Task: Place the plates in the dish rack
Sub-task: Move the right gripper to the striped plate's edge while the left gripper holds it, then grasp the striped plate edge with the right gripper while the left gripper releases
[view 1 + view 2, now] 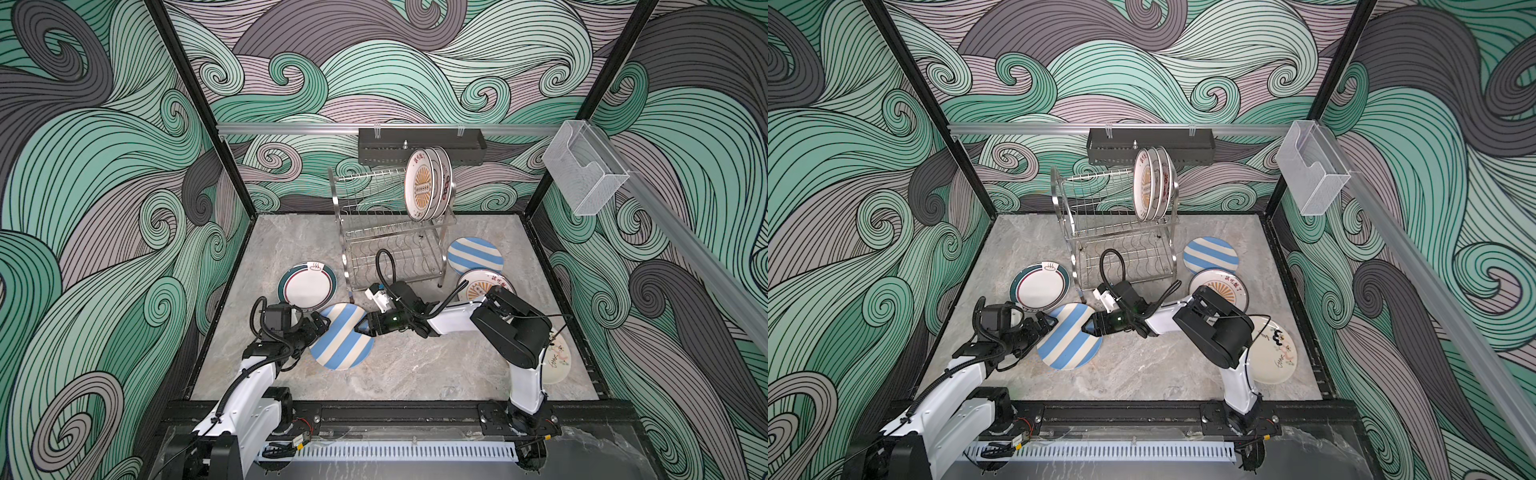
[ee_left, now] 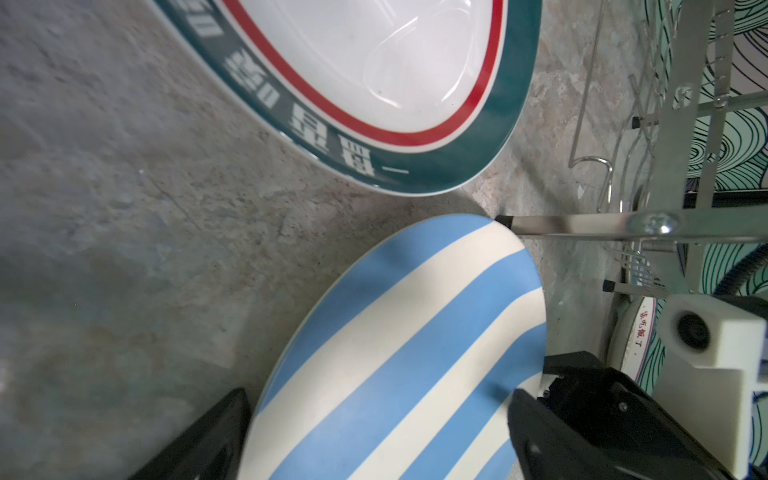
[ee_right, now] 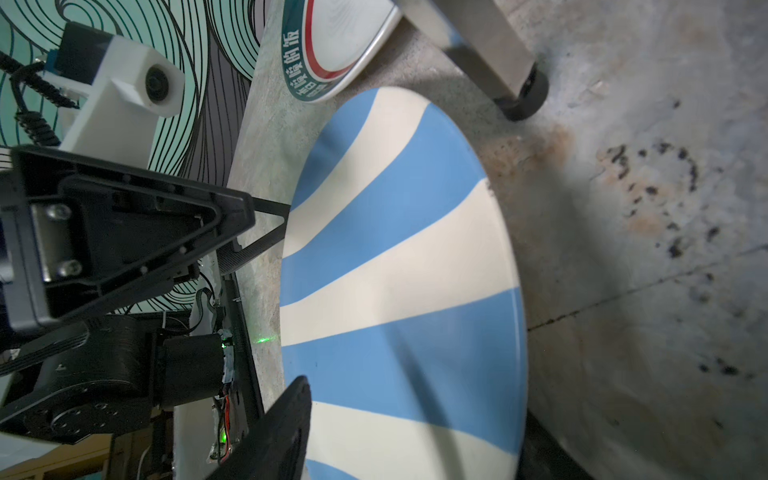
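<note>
1. The grey stone desk (image 1: 415, 374) fills the floor of the cell, with both arms rooted along its near edge.
2. Right arm (image 1: 513, 332): up from the near-right base to a high elbow. The forearm is stretched low and leftward across the middle, with the wrist pointing left.
3. Left arm (image 1: 255, 368): angled forward from the near-left base, with the wrist bent to point right. The two arms are nose to nose.
4. The dish rack (image 1: 386, 237) stands upright at the back of the desk, its long side running left to right. Three racked plates (image 1: 428, 185) stand on edge at the right end of the upper tier, faces turned left.
5. The striped plate (image 1: 343, 338) is between the two claws, just in front of the rack's near-left foot. It is face up and tilted, not flat. Its blue and cream stripes run from near left to far right.
6. Four more lie flat:
   - the green-rimmed plate (image 1: 307, 286), just beyond the striped one
   - a second striped plate (image 1: 476, 255), right of the rack
   - a sunburst plate (image 1: 471, 286), half under the right arm
   - a cream plate (image 1: 1273, 353), near the right edge
7. Left claw (image 1: 323, 324): open around the striped plate's left rim. The right wrist view shows its fingers (image 3: 270, 204) open at the edge.
8. Right claw (image 1: 360, 327): its jaws straddle the right rim. I cannot tell whether they bite.
</note>
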Action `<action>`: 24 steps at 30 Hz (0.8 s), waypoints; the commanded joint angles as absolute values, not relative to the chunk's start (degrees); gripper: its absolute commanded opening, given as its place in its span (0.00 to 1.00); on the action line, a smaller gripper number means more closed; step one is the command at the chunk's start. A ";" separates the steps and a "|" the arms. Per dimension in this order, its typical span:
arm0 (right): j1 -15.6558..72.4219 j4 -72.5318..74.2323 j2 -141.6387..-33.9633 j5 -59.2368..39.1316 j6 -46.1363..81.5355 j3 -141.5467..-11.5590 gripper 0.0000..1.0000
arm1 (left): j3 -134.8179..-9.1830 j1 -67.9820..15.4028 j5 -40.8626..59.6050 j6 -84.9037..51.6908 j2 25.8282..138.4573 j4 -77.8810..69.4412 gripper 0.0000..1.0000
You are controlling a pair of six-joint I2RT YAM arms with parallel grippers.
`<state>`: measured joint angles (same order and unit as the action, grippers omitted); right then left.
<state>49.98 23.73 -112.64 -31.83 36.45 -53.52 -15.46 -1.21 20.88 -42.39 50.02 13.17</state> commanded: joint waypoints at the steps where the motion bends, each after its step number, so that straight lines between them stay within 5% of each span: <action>1: 50.73 21.48 -114.26 -33.06 37.66 -53.18 0.60 | -14.75 -2.00 24.70 -41.05 50.79 11.69 0.99; 24: 50.63 21.34 -106.34 -26.82 37.53 -50.05 0.20 | -15.72 -3.60 26.46 -36.83 50.54 10.90 0.99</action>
<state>50.19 20.84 -108.47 -28.42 38.39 -50.83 -15.18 -2.83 23.81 -37.89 50.43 12.36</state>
